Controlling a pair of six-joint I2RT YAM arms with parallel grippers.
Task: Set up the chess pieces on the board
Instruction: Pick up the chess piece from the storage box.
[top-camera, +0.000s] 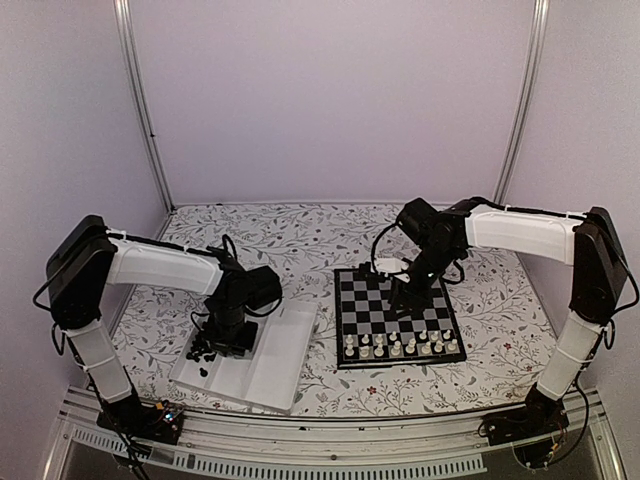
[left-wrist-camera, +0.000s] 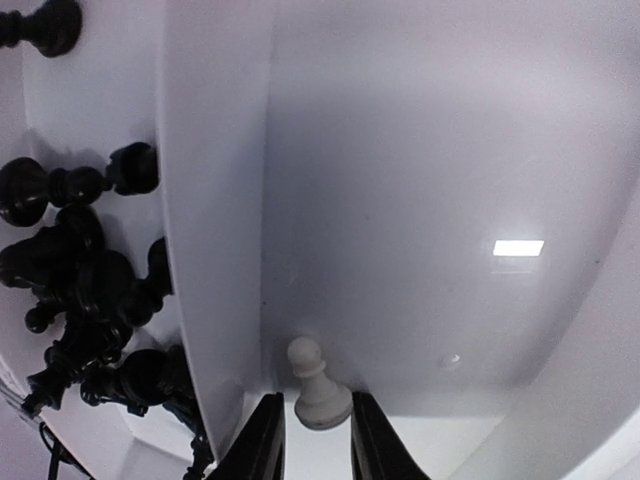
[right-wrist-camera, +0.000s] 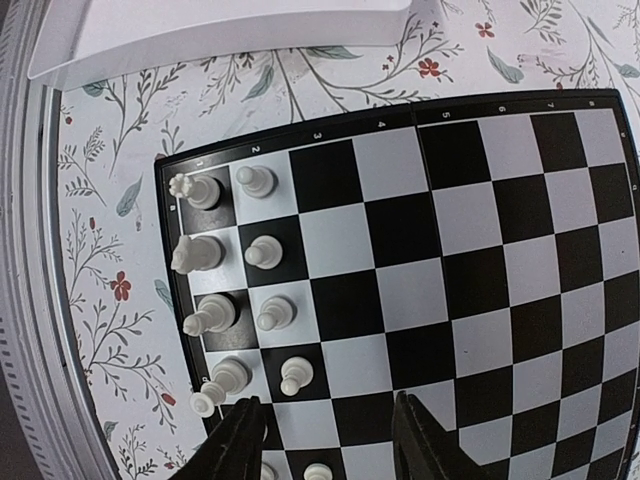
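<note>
The board (top-camera: 372, 300) lies right of centre, with cream-white chess pieces (top-camera: 400, 346) in two rows along its near edge. My right gripper (top-camera: 408, 296) hovers over the board's middle, open and empty. In the right wrist view (right-wrist-camera: 325, 412) its jaws stand wide above the squares beside the white pieces (right-wrist-camera: 262, 252). My left gripper (top-camera: 222, 336) is down in the white tray (top-camera: 285, 350). In the left wrist view (left-wrist-camera: 317, 400) its jaws straddle the base of a white pawn (left-wrist-camera: 316, 384) by the divider wall, with a small gap on the left side. Black pieces (left-wrist-camera: 90, 300) are heaped in the adjoining compartment.
The tray's divider wall (left-wrist-camera: 215, 250) stands close on the left of the pawn. The tray's black pieces (top-camera: 203, 352) sit at its left end. The tray's corner (right-wrist-camera: 230, 30) lies just beyond the board's edge. The floral tablecloth (top-camera: 300, 240) covers the table.
</note>
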